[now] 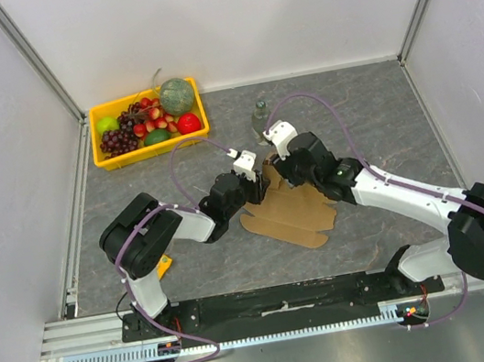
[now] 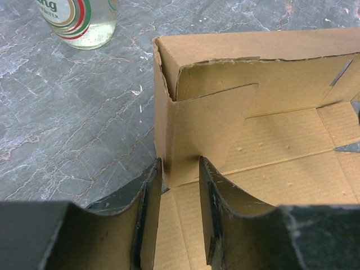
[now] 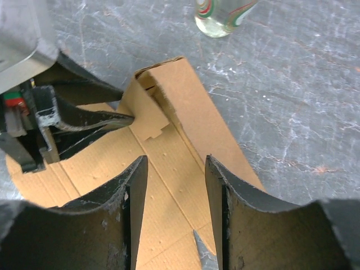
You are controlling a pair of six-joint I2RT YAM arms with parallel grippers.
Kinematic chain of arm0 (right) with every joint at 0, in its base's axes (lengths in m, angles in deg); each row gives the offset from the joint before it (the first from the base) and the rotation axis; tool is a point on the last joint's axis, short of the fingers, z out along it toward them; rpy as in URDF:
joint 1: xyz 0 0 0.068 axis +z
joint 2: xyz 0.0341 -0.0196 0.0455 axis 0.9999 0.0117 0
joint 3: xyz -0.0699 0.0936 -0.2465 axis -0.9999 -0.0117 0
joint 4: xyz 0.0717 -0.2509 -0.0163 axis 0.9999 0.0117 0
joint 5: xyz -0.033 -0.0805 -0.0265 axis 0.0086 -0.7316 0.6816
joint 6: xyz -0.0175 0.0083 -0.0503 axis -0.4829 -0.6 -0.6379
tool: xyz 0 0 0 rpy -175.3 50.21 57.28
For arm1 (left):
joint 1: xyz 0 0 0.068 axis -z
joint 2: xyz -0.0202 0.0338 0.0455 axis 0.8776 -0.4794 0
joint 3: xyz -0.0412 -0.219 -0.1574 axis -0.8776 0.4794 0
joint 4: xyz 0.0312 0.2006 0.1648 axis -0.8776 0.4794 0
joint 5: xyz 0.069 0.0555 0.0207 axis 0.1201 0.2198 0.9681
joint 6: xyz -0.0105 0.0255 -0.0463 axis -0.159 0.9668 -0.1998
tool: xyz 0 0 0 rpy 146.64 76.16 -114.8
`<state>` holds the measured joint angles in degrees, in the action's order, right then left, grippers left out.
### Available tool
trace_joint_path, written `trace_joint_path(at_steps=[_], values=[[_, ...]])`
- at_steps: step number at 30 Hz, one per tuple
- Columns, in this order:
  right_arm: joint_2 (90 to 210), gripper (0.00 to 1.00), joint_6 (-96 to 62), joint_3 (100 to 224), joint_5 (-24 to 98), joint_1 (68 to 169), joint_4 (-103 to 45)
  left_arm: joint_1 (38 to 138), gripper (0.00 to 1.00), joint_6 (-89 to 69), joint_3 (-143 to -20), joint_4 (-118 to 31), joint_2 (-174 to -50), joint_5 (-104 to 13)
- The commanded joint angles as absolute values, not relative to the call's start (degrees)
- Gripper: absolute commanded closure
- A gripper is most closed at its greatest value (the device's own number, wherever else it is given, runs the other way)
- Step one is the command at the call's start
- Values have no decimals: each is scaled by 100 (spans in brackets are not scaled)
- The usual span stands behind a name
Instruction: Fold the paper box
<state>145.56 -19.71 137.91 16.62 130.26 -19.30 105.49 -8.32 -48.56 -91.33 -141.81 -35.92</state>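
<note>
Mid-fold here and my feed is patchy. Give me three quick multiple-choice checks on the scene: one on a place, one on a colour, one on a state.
1. Where does the bottle stand?
A. Beyond the paper box, on its far side
B. At the near edge by the arm bases
C. On top of the cardboard

2. What colour is the basket holding the fruit?
A. Blue
B. Yellow
C. White

3. What state is the paper box in?
A. Fully closed
B. Completely flat
C. Partly folded

Answers:
1. A, the top view shows it just past the cardboard.
2. B, its walls are bright yellow.
3. C, the left wrist view shows one end standing upright while the rest lies flat.
</note>
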Motion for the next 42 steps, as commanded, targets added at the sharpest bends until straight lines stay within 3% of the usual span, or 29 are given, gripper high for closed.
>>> trace_joint_path(at_steps=[1,6,12,28,42], values=[[14375,46,-1987,14074,1089,12923,-2174,10574,60,-667,-4956,-9374,-14128,-3674],[14375,43,-1847,14092,877,12721,-2332,10574,60,-649,-4991,-9365,-14128,-3682],[14814,47,-1294,14302,516,12449,-2411,10574,60,-641,-5044,-9356,-14172,-3682],[16300,51,-1319,14760,1500,12009,-2684,10574,59,-570,-5238,-9339,-14338,-3885],[15897,55,-1398,14206,2230,12009,-2754,10582,58,-570,-5440,-9304,-14620,-4104]])
